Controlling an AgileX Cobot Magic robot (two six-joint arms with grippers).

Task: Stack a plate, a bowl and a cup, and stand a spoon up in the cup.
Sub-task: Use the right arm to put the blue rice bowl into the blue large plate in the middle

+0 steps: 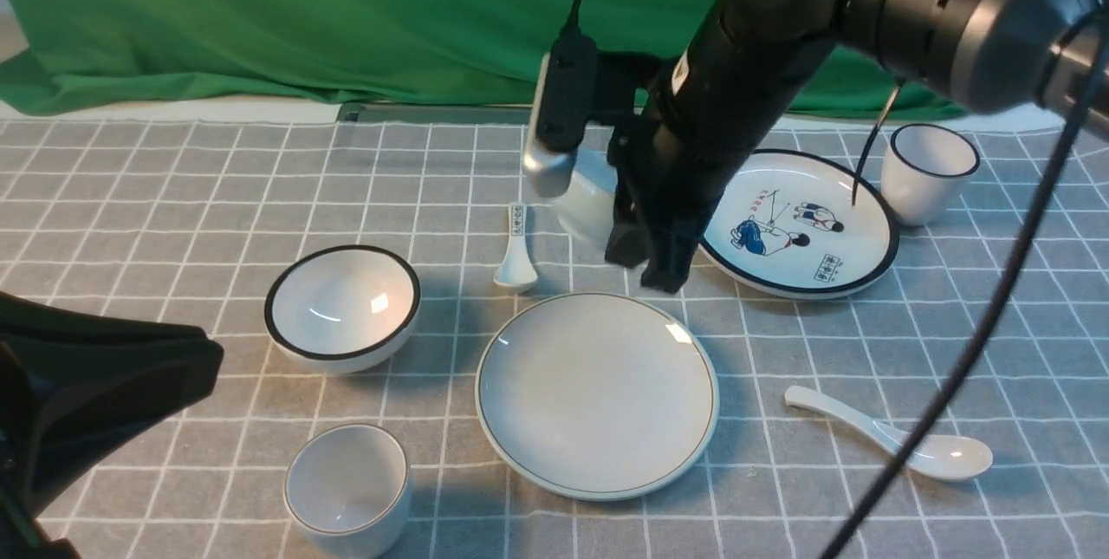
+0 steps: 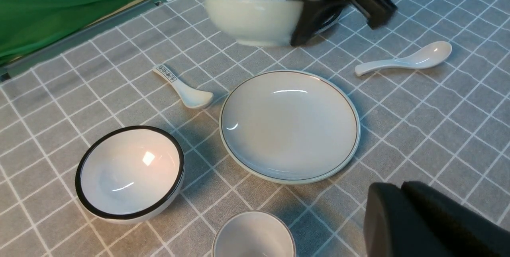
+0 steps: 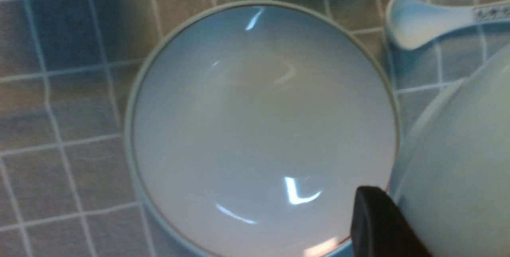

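Pinches the bowl (image 2: 255,22) by its rim in the right gripper (image 1: 648,266), seemingly lifted off the table (image 1: 173,195), upper centre of the front view. Finds the plate (image 1: 598,394) bare, directly below in frame. Calls, probably, for a short carry down-frame, then lowering. Leaves the left gripper (image 2: 400,189) pressed together, lower left, farther off.

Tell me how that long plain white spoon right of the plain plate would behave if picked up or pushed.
The spoon looks like glazed ceramic, given its bright highlights: probably rigid, slippery in a pinch, and liable to chip if dropped. It lies on a rounded scoop with a curved handle, so a push would likely swing it round.
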